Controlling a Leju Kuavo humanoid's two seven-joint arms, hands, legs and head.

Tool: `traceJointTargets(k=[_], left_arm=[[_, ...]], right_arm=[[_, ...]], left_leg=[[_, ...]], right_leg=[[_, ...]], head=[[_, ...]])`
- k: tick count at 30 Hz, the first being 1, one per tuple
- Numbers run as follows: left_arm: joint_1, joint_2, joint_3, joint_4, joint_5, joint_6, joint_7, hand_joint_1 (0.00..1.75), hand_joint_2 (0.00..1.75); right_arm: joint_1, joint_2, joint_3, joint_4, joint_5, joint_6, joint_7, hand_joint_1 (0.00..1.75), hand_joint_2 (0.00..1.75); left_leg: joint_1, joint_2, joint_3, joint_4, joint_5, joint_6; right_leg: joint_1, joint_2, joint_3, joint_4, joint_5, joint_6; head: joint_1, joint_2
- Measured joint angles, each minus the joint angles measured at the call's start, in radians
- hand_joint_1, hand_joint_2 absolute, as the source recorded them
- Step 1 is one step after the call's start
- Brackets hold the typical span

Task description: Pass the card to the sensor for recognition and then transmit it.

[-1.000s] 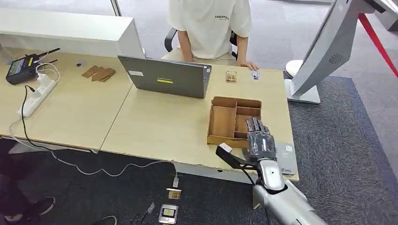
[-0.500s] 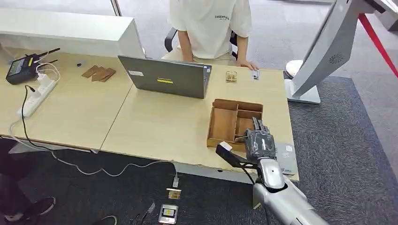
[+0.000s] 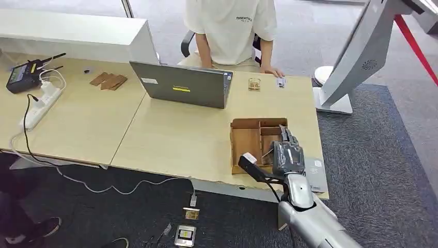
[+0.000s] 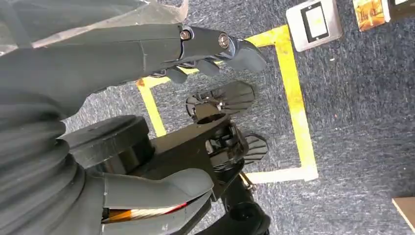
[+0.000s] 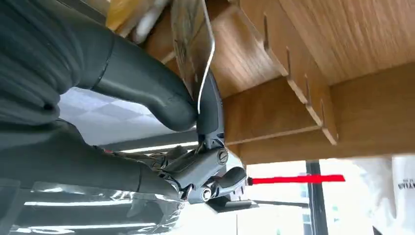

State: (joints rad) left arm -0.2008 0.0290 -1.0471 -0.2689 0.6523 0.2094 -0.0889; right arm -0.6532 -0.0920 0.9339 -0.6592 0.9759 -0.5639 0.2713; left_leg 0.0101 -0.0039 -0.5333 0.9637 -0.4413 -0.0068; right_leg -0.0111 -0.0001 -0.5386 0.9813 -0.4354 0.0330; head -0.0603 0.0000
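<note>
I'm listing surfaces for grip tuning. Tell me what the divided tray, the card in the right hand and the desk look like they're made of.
Tray: looks like thin brown wood or fibreboard, matte; slotted dividers and visible grain in the right wrist view.
Card: probably plastic, glossy; a thin, slightly bowed edge catches light where the right robot hand pinches it.
Desk: pale wood-look top, likely laminate; smooth, even sheen.

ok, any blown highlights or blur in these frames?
Right wrist view: window behind the robot hand is blown out white; the card it pinches is blurred against the wooden tray. Head view: even light, sharp. Left wrist view: clear carpet, near cover soft.
</note>
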Motion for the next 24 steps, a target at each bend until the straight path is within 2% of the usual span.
traceJointTargets(k=[4,6,15,24], left_arm=[[0.002,0.000,0.000,0.000,-0.004,0.000,-0.001,0.00,1.75],[0.002,0.000,0.000,0.000,-0.010,0.000,-0.001,0.00,1.75],[0.001,0.000,0.000,0.001,-0.016,0.000,0.005,0.00,1.75],[-0.002,0.000,0.000,0.001,-0.028,-0.005,0.011,0.00,1.75]], right_arm=[[-0.017,0.001,-0.017,-0.016,0.000,-0.077,-0.004,1.75,1.75],[-0.033,-0.003,-0.023,-0.033,0.010,-0.087,-0.002,1.75,1.75],[-0.102,-0.037,-0.067,-0.134,0.030,-0.092,0.024,1.75,1.75],[-0.114,-0.053,-0.087,-0.175,0.018,-0.085,0.029,1.75,1.75]], left_leg=[[0.000,0.000,0.000,0.000,0.000,0.000],[0.000,0.000,0.000,0.000,0.000,0.000],[0.000,0.000,0.000,0.000,0.000,0.000],[0.000,0.000,0.000,0.000,0.000,0.000]], right_leg=[[0.000,0.000,0.000,0.000,0.000,0.000],[0.000,0.000,0.000,0.000,0.000,0.000],[0.000,0.000,0.000,0.000,0.001,0.000],[0.000,0.000,0.000,0.000,0.001,0.000]], head=[[0.000,0.000],[0.000,0.000],[0.000,0.000],[0.000,0.000]])
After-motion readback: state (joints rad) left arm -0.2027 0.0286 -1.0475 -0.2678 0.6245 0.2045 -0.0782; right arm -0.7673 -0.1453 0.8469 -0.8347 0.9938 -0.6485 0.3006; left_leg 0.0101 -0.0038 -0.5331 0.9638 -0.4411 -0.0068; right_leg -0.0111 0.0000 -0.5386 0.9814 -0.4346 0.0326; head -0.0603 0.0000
